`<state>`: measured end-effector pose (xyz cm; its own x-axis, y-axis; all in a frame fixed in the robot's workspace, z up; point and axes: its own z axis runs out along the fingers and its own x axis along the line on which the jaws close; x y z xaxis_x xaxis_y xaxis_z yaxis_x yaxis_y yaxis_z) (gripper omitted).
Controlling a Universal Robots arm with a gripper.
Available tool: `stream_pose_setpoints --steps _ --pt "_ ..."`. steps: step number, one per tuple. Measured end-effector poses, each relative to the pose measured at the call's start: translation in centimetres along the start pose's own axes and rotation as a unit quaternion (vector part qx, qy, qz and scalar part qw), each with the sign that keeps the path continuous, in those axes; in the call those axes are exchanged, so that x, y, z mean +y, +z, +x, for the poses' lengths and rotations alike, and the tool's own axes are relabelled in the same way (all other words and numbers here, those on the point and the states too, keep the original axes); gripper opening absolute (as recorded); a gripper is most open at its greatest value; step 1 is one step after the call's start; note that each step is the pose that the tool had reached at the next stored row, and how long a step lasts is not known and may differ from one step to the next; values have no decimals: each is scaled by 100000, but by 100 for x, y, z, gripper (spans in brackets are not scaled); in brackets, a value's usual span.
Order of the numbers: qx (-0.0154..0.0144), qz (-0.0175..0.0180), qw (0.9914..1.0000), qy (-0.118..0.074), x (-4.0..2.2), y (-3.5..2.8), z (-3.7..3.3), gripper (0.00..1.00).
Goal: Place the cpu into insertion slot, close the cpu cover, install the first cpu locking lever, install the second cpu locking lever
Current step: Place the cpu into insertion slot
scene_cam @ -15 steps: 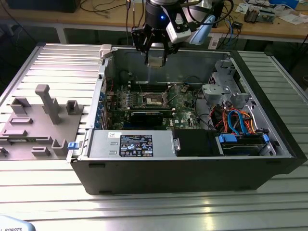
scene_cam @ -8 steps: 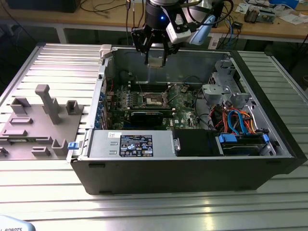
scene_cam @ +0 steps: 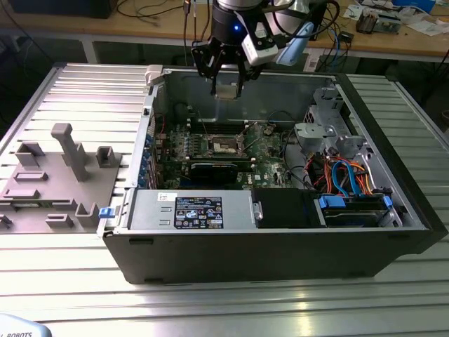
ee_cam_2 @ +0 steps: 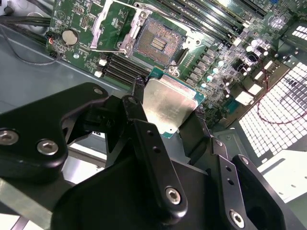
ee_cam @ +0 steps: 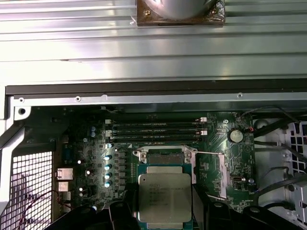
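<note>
None of the four steps was done: the end effector (scene_cam: 227, 88) was clamped on the cpu (ee_cam_2: 168, 103), held above the slot (ee_cam_2: 157, 44) and apart from it. Beside the slot, the cover (ee_cam_2: 125, 44) stood open.

In the first wrist view the cpu (ee_cam: 164, 196) blocks most of the insertion slot (ee_cam: 165, 157) from me, and the frame edge crops the cpu. In the second wrist view the fingers (ee_cam_2: 144, 129) of the claw (ee_cam_2: 169, 103) cover its sides.
</note>
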<state>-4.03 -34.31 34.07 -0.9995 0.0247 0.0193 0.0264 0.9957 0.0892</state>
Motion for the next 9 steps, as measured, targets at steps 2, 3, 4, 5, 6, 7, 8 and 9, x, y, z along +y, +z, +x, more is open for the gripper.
stream_pose_setpoints --steps 2,3,4,5,6,7,8,9 --pt "2 -5 100000 0 0 3 0 55" --pt "2 -1 100000 2 0 5 0 55" --pt "1 -4 100000 1 0 7 0 55" --pt "-1 -4 100000 -1 -1 9 0 55" --pt "0 -4 100000 1 -1 12 0 55" --pt "2 -3 100000 1 -1 13 0 55" --pt "0 -2 100000 -1 -2 18 0 55" --pt "1 -5 100000 -2 -2 21 0 55"
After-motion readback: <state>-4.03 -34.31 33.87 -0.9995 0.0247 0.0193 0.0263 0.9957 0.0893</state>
